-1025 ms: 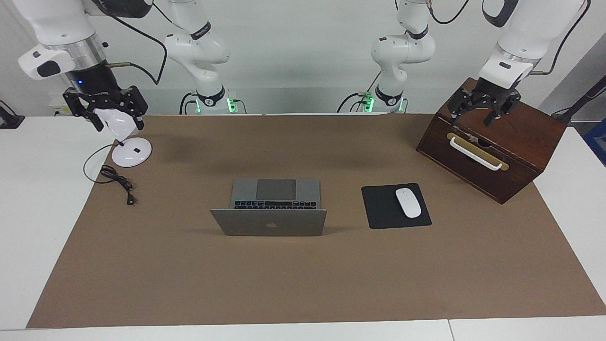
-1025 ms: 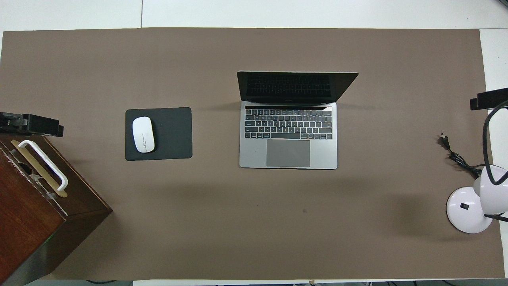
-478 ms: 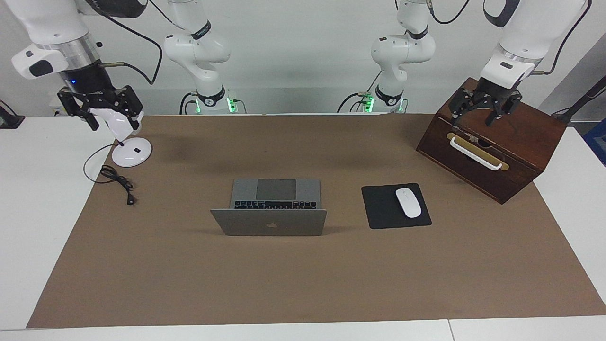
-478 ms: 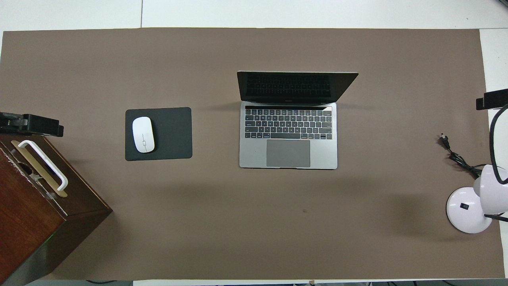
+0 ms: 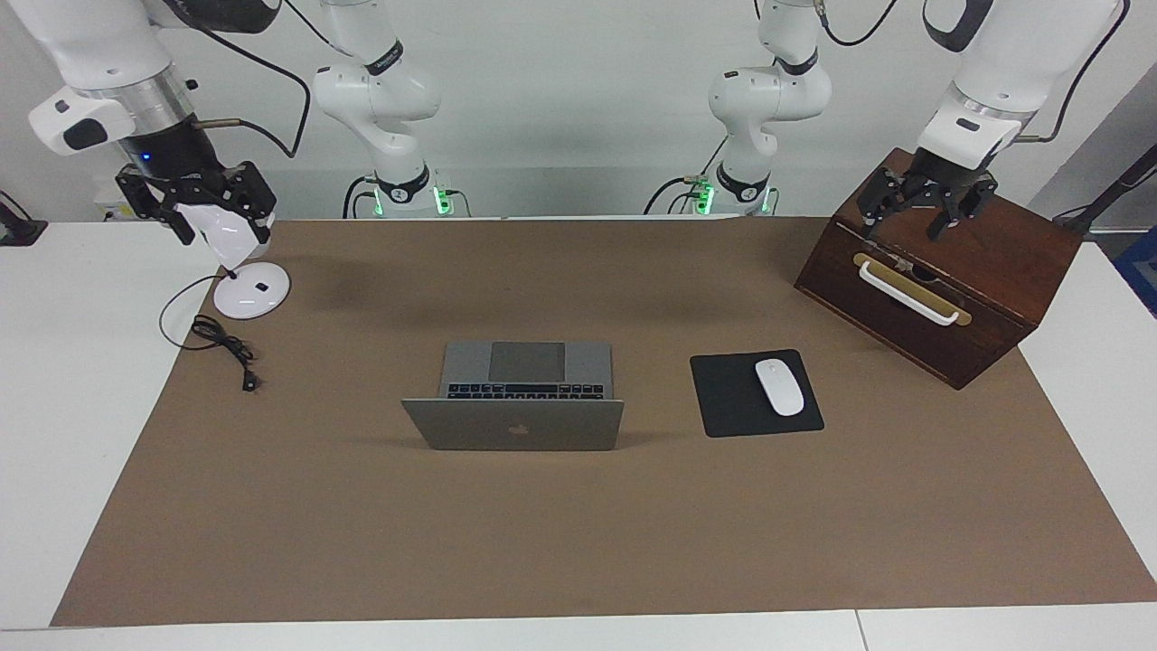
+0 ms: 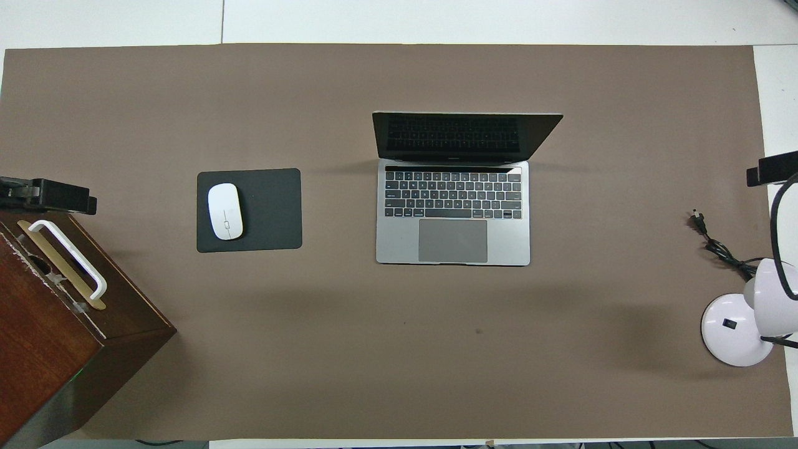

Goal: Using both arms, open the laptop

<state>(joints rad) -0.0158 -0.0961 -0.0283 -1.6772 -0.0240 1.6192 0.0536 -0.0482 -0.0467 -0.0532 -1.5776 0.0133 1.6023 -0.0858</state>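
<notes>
Laptop (image 5: 513, 423) open, left fingers (image 5: 935, 221) spread above box (image 5: 985, 298), right fingers' (image 5: 176, 226) state perhaps unclear.

arms (image 5: 380, 90): white shells | dark-grey joint covers | silver wrist rings | black cables | green base lights

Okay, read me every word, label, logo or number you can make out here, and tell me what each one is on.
No word or number here can be read.
Laptop lid: a dark apple logo, a sign with no lettering.
Laptop keyboard: key legends too small to read.
Arm base joints: a small mark on the dark ring, too small to read.
Lamp, mouse, mouse pad and wooden box: no text visible.
</notes>
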